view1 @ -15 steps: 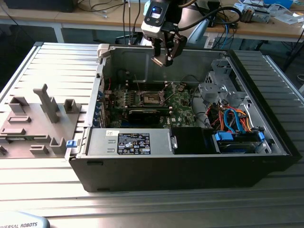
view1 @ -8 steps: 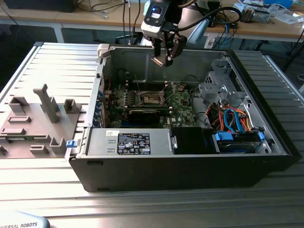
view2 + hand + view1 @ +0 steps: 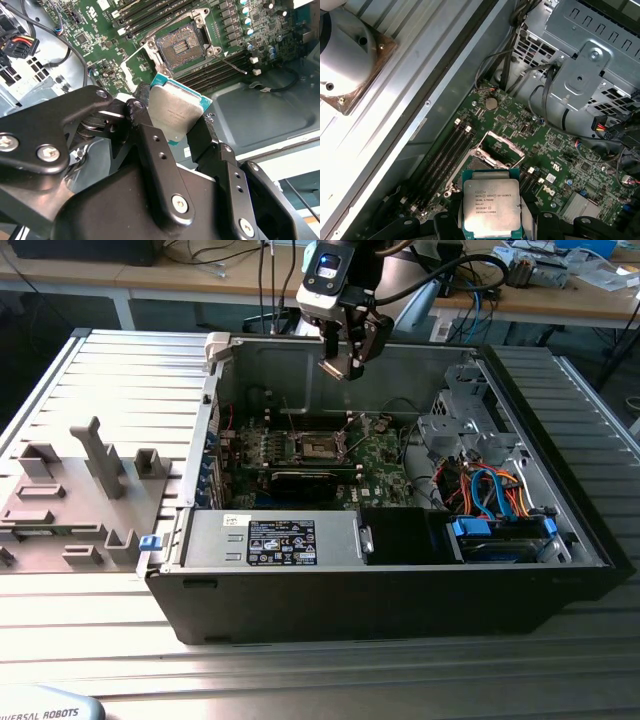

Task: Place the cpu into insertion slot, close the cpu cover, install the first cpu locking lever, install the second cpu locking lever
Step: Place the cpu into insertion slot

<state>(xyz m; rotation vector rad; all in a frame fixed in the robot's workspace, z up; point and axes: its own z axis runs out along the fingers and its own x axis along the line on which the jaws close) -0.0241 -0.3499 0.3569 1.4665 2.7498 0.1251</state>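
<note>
My gripper (image 3: 343, 358) hangs above the open computer case, over its back wall, shut on the cpu (image 3: 335, 368). In both wrist views the cpu (image 3: 175, 112) (image 3: 491, 205) shows its silver-grey top with a green rim, pinched at two opposite edges by the black fingers (image 3: 150, 145). The insertion slot (image 3: 183, 46) (image 3: 318, 445) lies bare on the green motherboard, well below the chip. The cpu cover (image 3: 501, 148) stands swung up at one side of the slot. A thin metal lever (image 3: 231, 64) sticks out beside the slot.
Long memory slots (image 3: 445, 155) flank the socket. A black card (image 3: 300, 483), a silver drive cage (image 3: 460, 410), coloured cables (image 3: 490, 490) and the power supply (image 3: 270, 538) fill the case (image 3: 400, 605). A grey fixture plate (image 3: 70, 500) lies at the exterior view's left.
</note>
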